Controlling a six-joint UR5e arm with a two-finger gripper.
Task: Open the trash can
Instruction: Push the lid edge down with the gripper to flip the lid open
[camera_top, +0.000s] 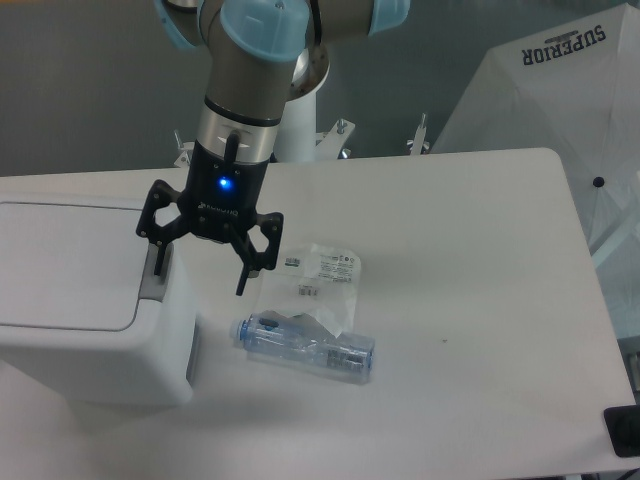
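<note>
Gripper (201, 265) is hanging with fingers spread wide, one fingertip just over the grey tab (152, 281) of the trash can (85, 310), which is sitting closed at table's left edge.

The trash can (85, 300) at lower left looks like smooth matt white plastic — its push tab (152, 282) a duller grey. The gripper (200, 271) is matt black. The crushed bottle (305, 344) is clear, glossy plastic, and the table (470, 300) smooth and matt.
</note>
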